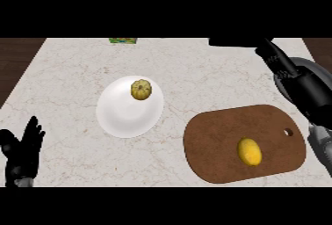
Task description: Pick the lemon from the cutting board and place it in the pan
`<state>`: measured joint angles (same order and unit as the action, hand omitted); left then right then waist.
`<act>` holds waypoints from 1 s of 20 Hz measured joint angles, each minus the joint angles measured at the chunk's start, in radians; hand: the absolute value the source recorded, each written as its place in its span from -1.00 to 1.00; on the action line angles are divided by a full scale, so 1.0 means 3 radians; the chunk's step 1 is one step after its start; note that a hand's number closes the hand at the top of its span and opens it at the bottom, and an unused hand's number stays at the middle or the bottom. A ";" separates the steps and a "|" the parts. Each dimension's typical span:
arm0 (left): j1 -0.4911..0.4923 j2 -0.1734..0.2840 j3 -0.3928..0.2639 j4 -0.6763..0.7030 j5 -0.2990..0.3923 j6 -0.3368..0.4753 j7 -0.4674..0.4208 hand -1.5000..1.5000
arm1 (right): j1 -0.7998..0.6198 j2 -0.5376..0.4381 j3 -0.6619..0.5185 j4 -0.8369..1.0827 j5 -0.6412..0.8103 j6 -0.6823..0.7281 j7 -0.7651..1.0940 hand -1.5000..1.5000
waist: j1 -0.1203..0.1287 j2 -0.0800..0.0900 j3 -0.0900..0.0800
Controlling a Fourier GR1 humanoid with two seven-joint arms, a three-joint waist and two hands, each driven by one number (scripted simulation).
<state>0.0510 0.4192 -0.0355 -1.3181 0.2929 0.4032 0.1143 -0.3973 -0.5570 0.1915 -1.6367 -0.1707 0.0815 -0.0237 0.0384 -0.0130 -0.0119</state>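
Note:
A yellow lemon (250, 151) lies on the brown cutting board (220, 145) at the lower right. The dark pan (313, 68) sits at the right edge, beyond the board, mostly hidden by my right hand; only its grey rim shows. A dark bar (233, 41) lies near the counter's far edge. My right hand (303, 90) reaches up from the grey forearm (322, 149) with fingers stretched out over the pan, open and holding nothing, well clear of the lemon. My left hand (23, 149) rests open at the lower left, fingers up.
A white plate (123, 116) stands left of the board with a small yellow-green fruit (141, 89) on its far side. A green packet (123, 40) lies at the counter's far edge. Dark strips mark the marble counter's left and right edges.

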 measured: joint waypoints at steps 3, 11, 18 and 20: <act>-0.0093 -0.0002 -0.0023 -0.0145 -0.0016 -0.0080 -0.0103 0.00 | 0.0133 0.0065 0.0029 0.0190 -0.0144 0.0240 -0.0193 1.00 | -0.0048 0.0030 0.0023; -0.0624 0.0018 -0.0203 -0.0528 -0.0085 -0.0341 -0.0284 0.00 | 0.0889 0.0007 -0.0083 0.0730 -0.0080 0.0461 -0.1135 -1.00 | -0.0232 0.0051 0.0054; -0.0779 0.0005 -0.0208 -0.0482 -0.0095 -0.0480 -0.0316 0.00 | 0.1473 -0.0560 -0.0722 0.0759 0.0102 0.0403 -0.2006 -1.00 | -0.0237 0.0037 0.0044; -0.0819 -0.0021 -0.0211 -0.0467 -0.0113 -0.0486 -0.0305 0.00 | 0.1574 -0.0785 -0.0847 0.0742 0.0138 0.0532 -0.2074 -1.00 | -0.0221 0.0037 0.0041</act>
<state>-0.1947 0.4130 -0.0988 -1.4581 0.2591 0.2575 0.0229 0.0749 -0.7926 -0.0625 -1.4141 -0.1295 0.2410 -0.6459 -0.0278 -0.0020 0.0005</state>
